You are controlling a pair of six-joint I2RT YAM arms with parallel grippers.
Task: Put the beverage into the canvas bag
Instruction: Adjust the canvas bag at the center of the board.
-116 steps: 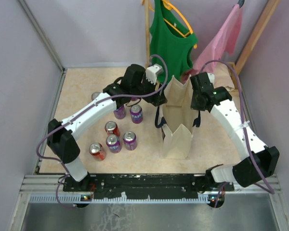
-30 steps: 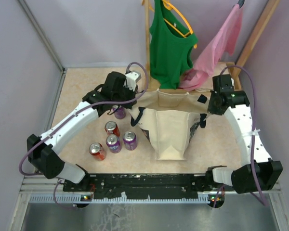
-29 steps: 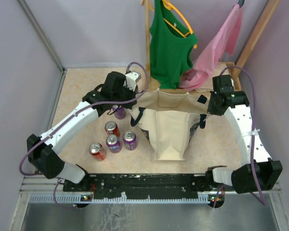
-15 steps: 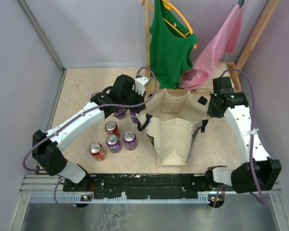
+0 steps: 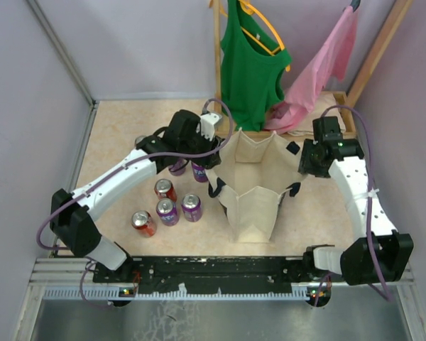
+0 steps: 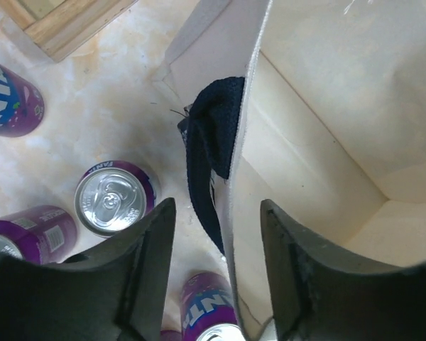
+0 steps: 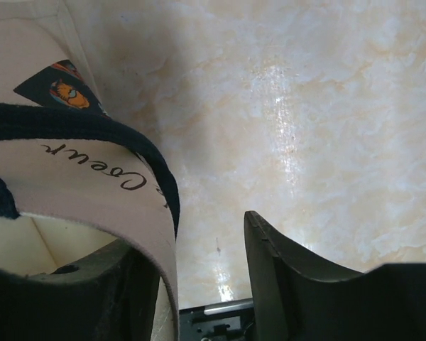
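Canvas bag point(image 5: 252, 213) upright beside cans point(image 5: 168, 211), left and right jaws parted, holding nothing.

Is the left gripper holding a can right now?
No, the left gripper is open astride the rim of the canvas bag, and the nearest Fanta can stands outside its fingers.

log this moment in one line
left gripper open astride canvas bag rim | right gripper open at opposite rim | cans on table

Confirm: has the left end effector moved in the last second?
Yes. In the top view the left end effector has shifted right, closer to the wooden rack post behind the canvas bag.
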